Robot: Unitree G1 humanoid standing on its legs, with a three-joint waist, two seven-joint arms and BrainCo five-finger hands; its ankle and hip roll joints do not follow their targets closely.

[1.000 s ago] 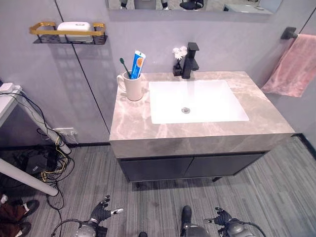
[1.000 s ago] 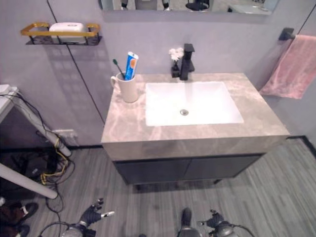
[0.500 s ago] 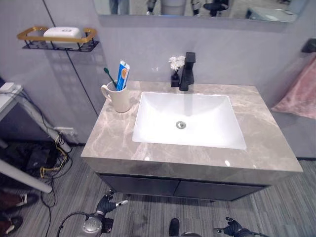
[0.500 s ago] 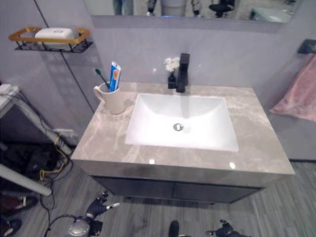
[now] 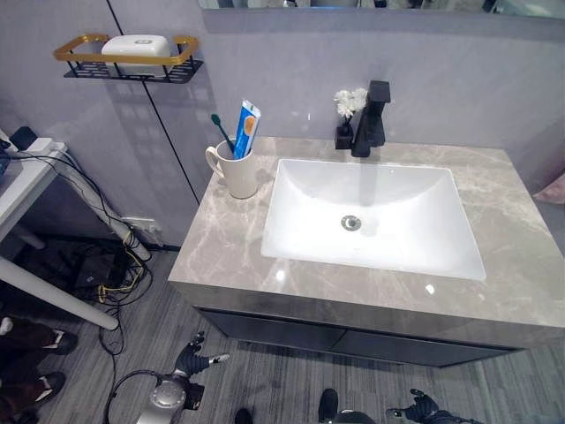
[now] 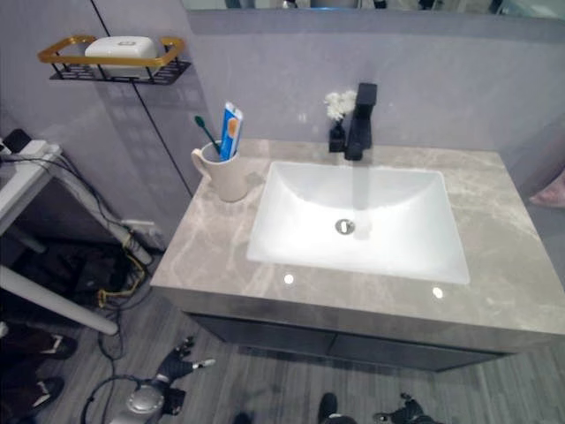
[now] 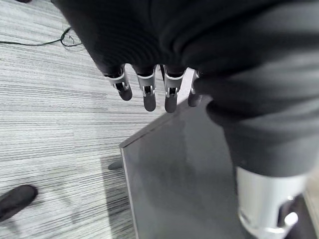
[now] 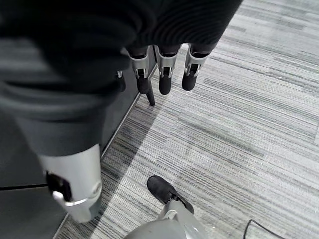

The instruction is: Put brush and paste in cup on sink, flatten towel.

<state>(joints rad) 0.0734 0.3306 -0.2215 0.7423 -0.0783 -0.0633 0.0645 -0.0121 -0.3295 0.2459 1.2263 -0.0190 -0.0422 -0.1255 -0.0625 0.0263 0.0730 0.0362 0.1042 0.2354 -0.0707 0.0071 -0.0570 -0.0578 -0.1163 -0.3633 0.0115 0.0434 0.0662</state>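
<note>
A: Where are the brush and the paste?

B: Both stand upright in the cup (image 5: 237,170), a cream mug with its handle turned to the left. It sits on the marble counter (image 5: 229,247), just beside the left rim of the white sink (image 5: 375,216). The green-headed brush (image 5: 222,130) leans to the left; the blue-and-white paste (image 5: 246,128) stands taller, right next to it.

A: And the hands — anywhere near?

B: Well apart from it. Both hang low over the grey floor (image 5: 265,380), in front of the dark cabinet (image 5: 353,340) below the counter. The left hand (image 5: 192,358) is below the counter's left end, fingers (image 7: 148,92) straight and spread, holding nothing. The right hand (image 5: 422,406) is at the lower edge, under the sink's right part; its own wrist view shows its fingers (image 8: 165,74) loosely extended, also empty.

A: The towel?

B: A sliver of pink towel (image 5: 554,189) shows at the right edge — too little to tell how it hangs.

A: Other containers?

B: A gold-railed wall shelf (image 5: 124,60) up left carries a white soap box (image 5: 137,45). Beside the black faucet (image 5: 371,119) stands a small dark vase (image 5: 343,135) with white flowers (image 5: 349,100).
</note>
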